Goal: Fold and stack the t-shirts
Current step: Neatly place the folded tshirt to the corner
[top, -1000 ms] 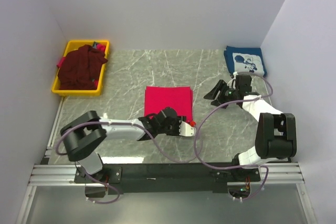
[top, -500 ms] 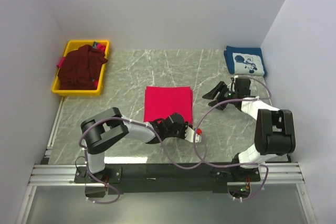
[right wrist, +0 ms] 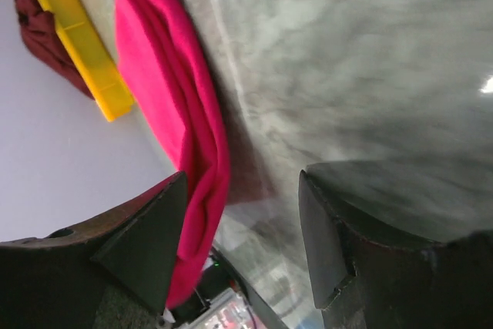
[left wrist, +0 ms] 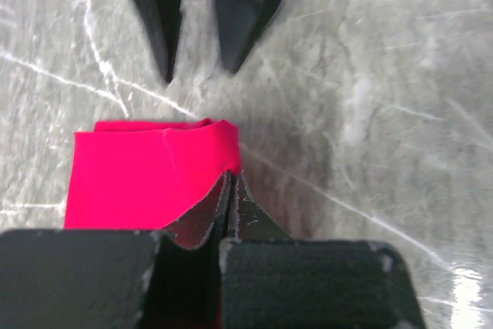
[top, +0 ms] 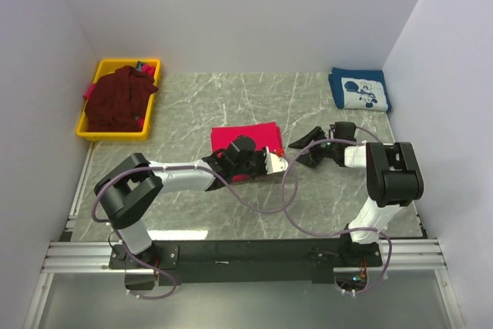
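Note:
The crimson-red t-shirt (top: pixel 245 136) lies folded in the middle of the table. My left gripper (top: pixel 277 162) is at the shirt's near right corner and is shut on its edge. In the left wrist view the jaws (left wrist: pixel 231 182) are closed, with red cloth (left wrist: pixel 146 179) just left of the tips. My right gripper (top: pixel 303 149) is open just right of the shirt. In the right wrist view its fingers (right wrist: pixel 243 221) stand apart, with the shirt (right wrist: pixel 181 105) by the left finger. The navy printed t-shirt (top: pixel 359 90) lies folded at the back right. The maroon t-shirt (top: pixel 115 98) lies in the bin.
A yellow bin (top: pixel 153 98) stands at the back left and holds the maroon shirt; it also shows in the right wrist view (right wrist: pixel 73 40). White walls close in the table on the left, back and right. Both arms' cables loop over the table's near part.
My left gripper moved from the near side up toward the back, holding the red shirt's edge, and the shirt now looks shorter. My right gripper moved left and nearer, close to the shirt.

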`<state>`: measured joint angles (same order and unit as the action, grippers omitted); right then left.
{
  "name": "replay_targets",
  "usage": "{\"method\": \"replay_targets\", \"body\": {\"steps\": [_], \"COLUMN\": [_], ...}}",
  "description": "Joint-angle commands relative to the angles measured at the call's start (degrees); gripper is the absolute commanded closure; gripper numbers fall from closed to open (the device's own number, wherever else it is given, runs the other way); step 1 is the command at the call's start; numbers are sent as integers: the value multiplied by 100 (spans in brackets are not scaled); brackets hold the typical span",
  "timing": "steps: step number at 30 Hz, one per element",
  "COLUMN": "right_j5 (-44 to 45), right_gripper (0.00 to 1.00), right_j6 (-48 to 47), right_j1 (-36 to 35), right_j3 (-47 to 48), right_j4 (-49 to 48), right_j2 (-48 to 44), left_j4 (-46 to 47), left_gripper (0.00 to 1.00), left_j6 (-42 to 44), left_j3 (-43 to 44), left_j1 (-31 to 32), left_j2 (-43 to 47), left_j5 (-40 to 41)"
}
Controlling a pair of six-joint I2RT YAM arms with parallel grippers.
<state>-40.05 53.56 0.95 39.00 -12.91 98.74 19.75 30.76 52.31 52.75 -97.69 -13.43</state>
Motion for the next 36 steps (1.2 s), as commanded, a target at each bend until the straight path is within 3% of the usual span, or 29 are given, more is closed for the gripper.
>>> {"method": "replay_targets", "body": {"steps": [1, 7, 14, 24, 32, 36], "right_j5": [-20, 146, 550, 1174, 1386, 1377], "right_gripper": [33, 32, 33, 48, 52, 58], "right_j6": [576, 1244, 1507, 1807, 1869, 1930], "right_j1": [-341, -736, -1210, -1352, -1457, -1475], "right_j3": [20, -103, 54, 63, 547, 600], "right_j4": [-800, -1565, -1583, -1917, -2198, -2497], "right_j2": [206, 374, 646, 1006, 1639, 1842], "left_j4": [-76, -305, -147, 20, 126, 126], "left_gripper": [99, 99, 99, 99, 99, 99], "left_j6": [-176, -27, -141, -290, -413, -404], "left_j3": [156, 236, 279, 262, 306, 314], "left_j1": [25, 16, 25, 16, 25, 16], "left_j2": [145, 83, 31, 22, -92, -92], "left_j5": [-362, -537, -599, -582, -582, -573]}}
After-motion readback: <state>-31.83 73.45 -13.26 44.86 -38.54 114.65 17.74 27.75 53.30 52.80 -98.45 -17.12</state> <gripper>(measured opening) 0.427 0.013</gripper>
